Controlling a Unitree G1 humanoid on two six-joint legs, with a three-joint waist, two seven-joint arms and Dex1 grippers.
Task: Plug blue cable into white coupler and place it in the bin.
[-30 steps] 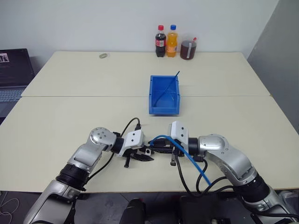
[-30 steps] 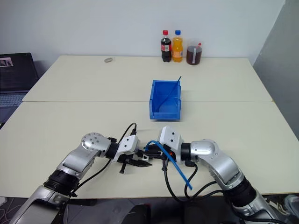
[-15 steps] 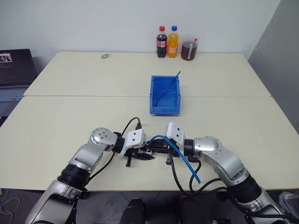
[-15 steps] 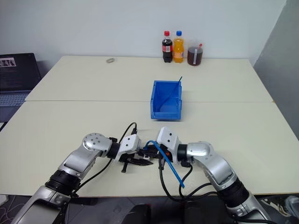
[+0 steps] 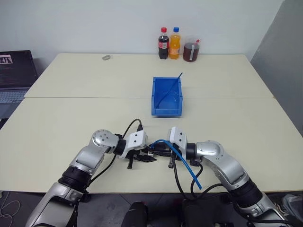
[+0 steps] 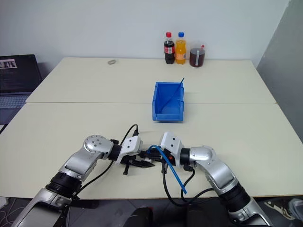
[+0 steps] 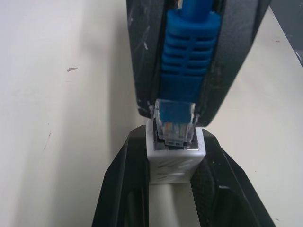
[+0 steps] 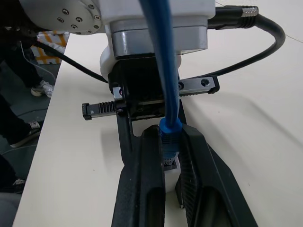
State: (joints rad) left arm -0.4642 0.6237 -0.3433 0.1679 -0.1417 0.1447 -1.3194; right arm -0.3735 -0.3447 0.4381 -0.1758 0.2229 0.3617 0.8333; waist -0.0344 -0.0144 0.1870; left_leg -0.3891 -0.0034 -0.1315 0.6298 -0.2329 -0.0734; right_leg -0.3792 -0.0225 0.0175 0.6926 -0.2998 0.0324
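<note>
Blue cable (image 7: 191, 52) pinched in right pincer (image 7: 175, 111), plug at mouth of white coupler (image 7: 174, 158), left pincer (image 7: 173, 189) clamping coupler, bin (image 5: 166, 97) well apart on desk (image 5: 71, 118)

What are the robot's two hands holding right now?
Left gripper: shut on the white coupler.
Right gripper: shut on the blue cable, at its plug.

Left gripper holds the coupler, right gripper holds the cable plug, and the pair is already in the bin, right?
Not in the bin. The left eye view shows both grippers, left and right, holding coupler and cable over the table, short of the bin.
</note>
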